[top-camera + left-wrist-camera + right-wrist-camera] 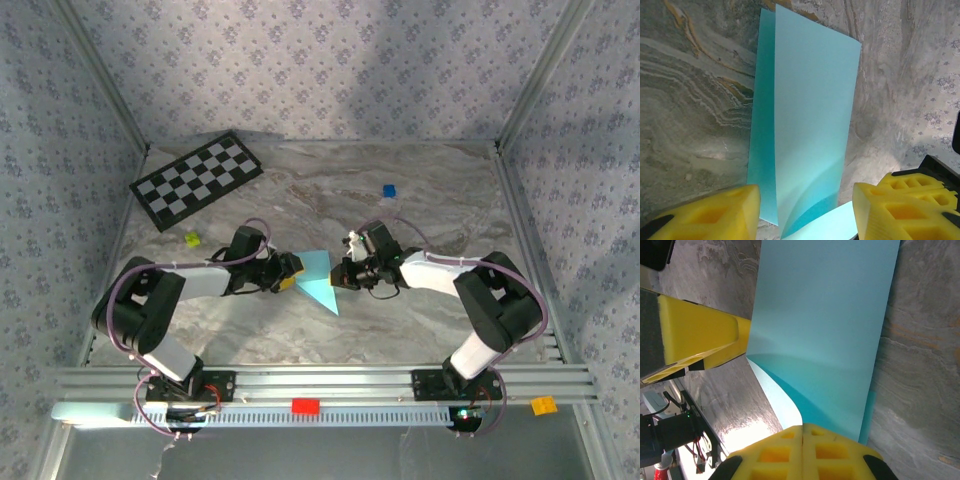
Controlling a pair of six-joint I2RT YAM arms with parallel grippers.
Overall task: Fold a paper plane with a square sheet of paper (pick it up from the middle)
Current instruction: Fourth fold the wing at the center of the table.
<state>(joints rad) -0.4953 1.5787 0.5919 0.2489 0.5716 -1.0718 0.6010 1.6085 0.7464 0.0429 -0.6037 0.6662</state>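
The square sheet of paper (316, 280) is light sky-blue, folded over into layers, and hangs between my two grippers above the marble table. My right gripper (343, 275) is shut on its edge; in the right wrist view the paper (825, 325) runs into the closed seam of the right gripper (802, 432). My left gripper (290, 272) is open. In the left wrist view the left gripper (807, 206) has its yellow fingers (715, 215) wide apart, with the paper (810, 115) standing loose in the gap.
A black-and-white checkerboard (197, 180) lies at the back left. A tiny blue cube (389, 190) sits at the back right and a small yellow-green piece (192, 240) beside the left arm. A red block (305, 405) and an orange block (543, 404) rest near the front rail.
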